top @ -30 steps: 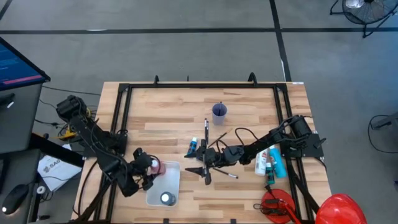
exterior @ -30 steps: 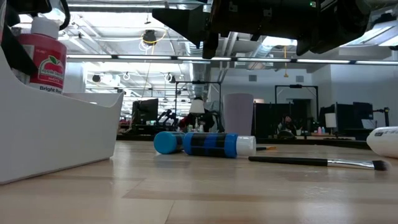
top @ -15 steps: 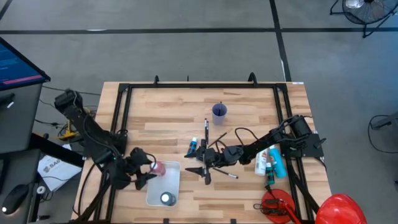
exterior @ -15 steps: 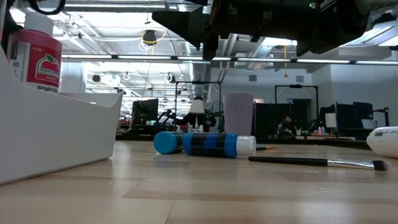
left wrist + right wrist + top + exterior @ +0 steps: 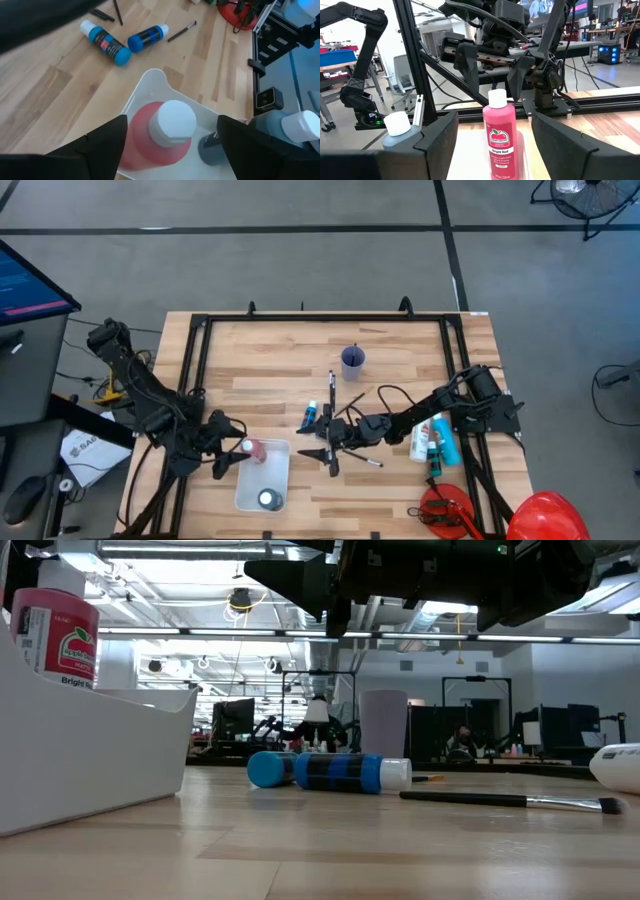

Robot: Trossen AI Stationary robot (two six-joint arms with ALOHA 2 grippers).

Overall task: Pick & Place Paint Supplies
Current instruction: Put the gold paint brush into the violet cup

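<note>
A red paint bottle (image 5: 252, 450) with a white cap stands upright on its base in the white bin (image 5: 278, 472) near the table's front left. A grey bottle (image 5: 399, 132) stands beside it. My left gripper (image 5: 230, 459) is open just left of the bin. In the right wrist view its fingers (image 5: 465, 62) stand apart behind and above the red bottle (image 5: 499, 140), clear of it. My right gripper (image 5: 322, 442) hovers open at mid-table over a thin brush (image 5: 510, 800). Two blue bottles (image 5: 318, 417) lie on their sides just beyond it.
A purple cup (image 5: 352, 360) stands toward the far edge. A white bottle (image 5: 422, 438) and a teal bottle (image 5: 446, 445) lie by the right rail. A red clamp-like thing (image 5: 445, 510) and a big red rounded thing (image 5: 548, 515) are at the front right corner.
My left gripper has risen, its fingers coming off the sides of the red bottle. The bottle stays upright in the bin. My right arm has kept still.
</note>
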